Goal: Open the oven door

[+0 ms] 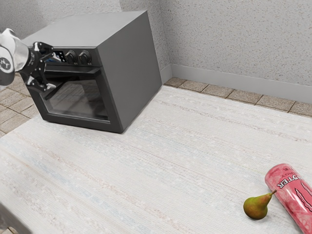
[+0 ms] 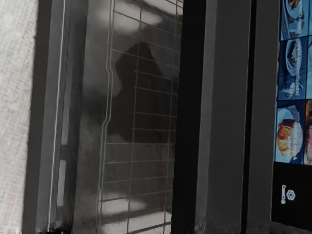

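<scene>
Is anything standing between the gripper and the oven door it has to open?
Nothing visible does: the open gripper is right by the oven door, near its handle. The pear and pink can lie well away, toward the exterior view's lower right.

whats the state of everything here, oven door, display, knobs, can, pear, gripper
oven door: shut
display: lit, showing food pictures
knobs: setting too small to read
can: lying on its side
pear: whole, stem on
gripper: open, fingers apart, by the oven's front
</scene>
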Robot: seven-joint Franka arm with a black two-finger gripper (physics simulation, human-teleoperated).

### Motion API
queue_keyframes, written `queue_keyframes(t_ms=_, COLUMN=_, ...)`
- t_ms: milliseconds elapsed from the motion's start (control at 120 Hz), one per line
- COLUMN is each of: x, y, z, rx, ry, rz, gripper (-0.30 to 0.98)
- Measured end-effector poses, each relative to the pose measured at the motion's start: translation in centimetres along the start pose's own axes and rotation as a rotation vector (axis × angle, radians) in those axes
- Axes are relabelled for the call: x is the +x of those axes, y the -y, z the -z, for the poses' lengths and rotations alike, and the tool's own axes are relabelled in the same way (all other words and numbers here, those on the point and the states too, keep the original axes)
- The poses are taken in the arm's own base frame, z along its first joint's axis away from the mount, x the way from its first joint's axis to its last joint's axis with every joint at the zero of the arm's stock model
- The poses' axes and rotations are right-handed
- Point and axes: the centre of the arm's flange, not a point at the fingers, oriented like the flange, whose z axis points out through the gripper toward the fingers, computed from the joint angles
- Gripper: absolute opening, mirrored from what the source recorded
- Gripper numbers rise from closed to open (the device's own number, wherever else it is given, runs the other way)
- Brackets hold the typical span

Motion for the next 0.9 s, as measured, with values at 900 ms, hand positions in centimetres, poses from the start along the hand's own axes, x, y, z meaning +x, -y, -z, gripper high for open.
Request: queue_keyframes(t_ms=900, x=1.4, y=2.8, z=-3.5, rx=0.055, ry=0.007, rz=0.207, gripper=0.68)
